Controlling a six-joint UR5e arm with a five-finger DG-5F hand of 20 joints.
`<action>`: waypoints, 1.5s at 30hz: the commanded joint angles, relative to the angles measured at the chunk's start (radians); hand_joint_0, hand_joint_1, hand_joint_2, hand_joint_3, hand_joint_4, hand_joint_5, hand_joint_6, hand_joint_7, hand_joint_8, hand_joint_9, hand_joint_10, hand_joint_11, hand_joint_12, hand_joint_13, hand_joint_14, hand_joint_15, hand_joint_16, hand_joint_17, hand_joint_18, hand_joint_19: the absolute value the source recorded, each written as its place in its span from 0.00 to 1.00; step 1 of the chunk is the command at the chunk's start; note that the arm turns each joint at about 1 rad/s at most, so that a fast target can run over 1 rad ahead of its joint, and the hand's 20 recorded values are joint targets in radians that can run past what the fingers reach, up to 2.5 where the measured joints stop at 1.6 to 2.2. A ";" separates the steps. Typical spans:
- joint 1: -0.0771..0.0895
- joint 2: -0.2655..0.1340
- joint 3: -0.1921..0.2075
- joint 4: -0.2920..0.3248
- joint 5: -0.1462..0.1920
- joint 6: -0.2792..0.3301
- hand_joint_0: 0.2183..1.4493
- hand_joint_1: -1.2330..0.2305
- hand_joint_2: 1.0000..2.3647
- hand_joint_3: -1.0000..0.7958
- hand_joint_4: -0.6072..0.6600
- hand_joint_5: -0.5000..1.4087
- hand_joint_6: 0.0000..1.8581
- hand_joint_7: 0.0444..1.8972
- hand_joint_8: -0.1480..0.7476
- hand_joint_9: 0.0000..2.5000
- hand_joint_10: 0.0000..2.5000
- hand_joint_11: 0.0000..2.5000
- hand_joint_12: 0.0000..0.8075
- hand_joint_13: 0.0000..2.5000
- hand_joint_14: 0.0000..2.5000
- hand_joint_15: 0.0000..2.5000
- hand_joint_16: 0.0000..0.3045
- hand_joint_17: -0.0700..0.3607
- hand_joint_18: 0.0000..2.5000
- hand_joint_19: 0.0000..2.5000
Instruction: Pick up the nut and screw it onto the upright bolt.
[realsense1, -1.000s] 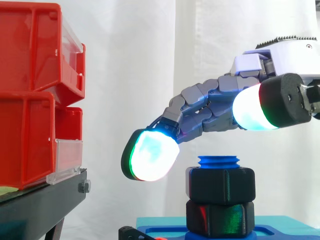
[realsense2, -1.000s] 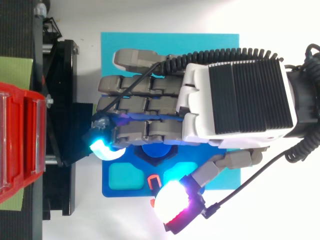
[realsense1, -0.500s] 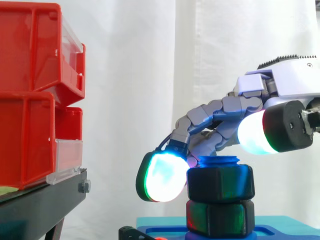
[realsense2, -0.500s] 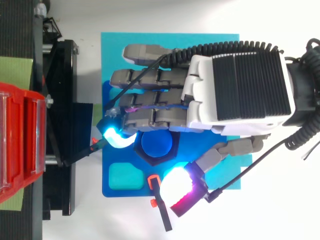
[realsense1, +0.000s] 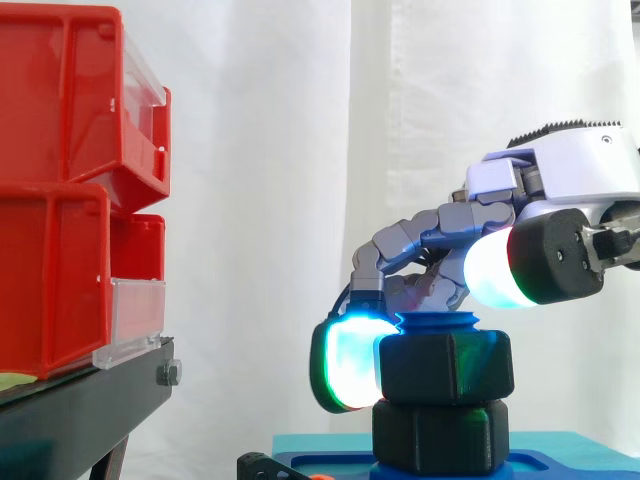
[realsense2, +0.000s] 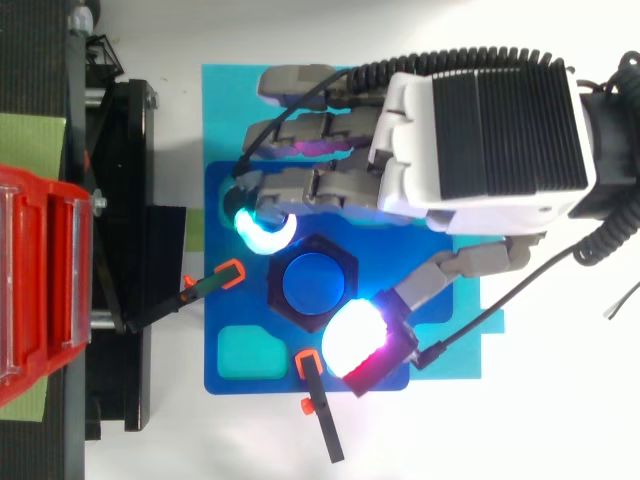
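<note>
black hex nut near top of blue bolt, axis vertical. hand at its 2 o'clock, top view; grasp: can't tell.

At the left edge of the side view, bins stacked on a stand. At lower right, the upright bolt, its tip just above the upper nut, itself resting directly on a lower nut. Beneath, a base plate on a mat (centre of the top view), a clamp at the plate's lower edge. From the right edge, the hand, reaching over and beside the upper nut.
</note>
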 joint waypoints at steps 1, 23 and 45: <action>-0.013 0.000 0.000 0.000 -0.011 -0.001 0.21 0.59 0.00 0.28 0.66 0.25 0.27 0.61 0.49 0.40 0.00 0.00 0.29 0.25 0.00 0.00 0.08 0.29 0.10 0.00; -0.027 0.002 0.029 0.059 -0.043 -0.004 0.20 0.59 0.00 0.28 0.63 0.20 0.27 0.35 0.46 0.39 0.00 0.00 0.35 0.23 0.00 0.00 0.10 0.32 0.09 0.00; 0.039 0.000 0.030 0.033 0.006 -0.002 0.19 0.62 0.00 0.28 0.67 0.24 0.27 0.45 0.47 0.39 0.00 0.00 0.38 0.20 0.00 0.00 0.12 0.35 0.06 0.00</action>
